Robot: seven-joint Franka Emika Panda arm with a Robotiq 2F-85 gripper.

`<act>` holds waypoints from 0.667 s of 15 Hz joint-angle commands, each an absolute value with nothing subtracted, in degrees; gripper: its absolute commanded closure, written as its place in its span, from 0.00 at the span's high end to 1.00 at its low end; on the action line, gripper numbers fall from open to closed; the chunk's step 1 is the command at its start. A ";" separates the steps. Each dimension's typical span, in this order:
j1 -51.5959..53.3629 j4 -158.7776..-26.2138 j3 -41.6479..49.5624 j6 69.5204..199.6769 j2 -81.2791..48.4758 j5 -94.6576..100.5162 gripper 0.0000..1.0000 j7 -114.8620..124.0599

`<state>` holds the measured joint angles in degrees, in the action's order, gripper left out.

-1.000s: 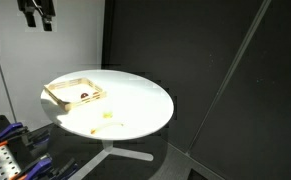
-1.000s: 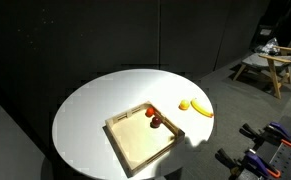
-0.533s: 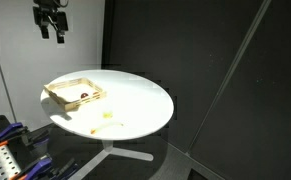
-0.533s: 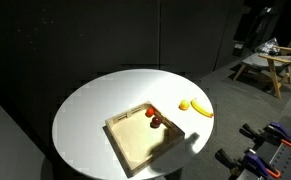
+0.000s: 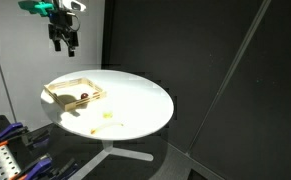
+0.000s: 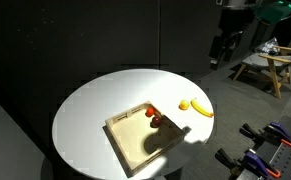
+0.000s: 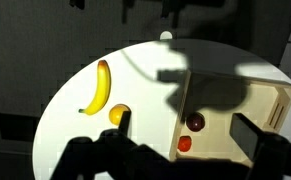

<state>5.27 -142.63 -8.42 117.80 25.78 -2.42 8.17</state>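
My gripper (image 5: 65,40) hangs high above the round white table (image 5: 135,105), open and empty; it also shows in an exterior view (image 6: 227,45) and in the wrist view (image 7: 190,135). Below it stands a shallow wooden tray (image 6: 125,140) holding a dark red fruit (image 7: 195,122) and a small red-orange fruit (image 7: 184,144) in one corner. A yellow banana (image 7: 102,86) and a small yellow-orange fruit (image 7: 117,114) lie on the table beside the tray. The gripper touches nothing.
The table stands on a white pedestal base (image 5: 115,155) against dark wall panels. Blue-handled clamps (image 6: 260,145) sit at the near edge in both exterior views. A wooden armchair (image 6: 265,68) stands off to one side.
My gripper has moved across and down, from the frame edge towards the space above the table. The tray and fruits have not moved.
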 commanded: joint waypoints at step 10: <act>6.50 -138.43 -8.96 132.92 4.79 -2.26 1.00 10.30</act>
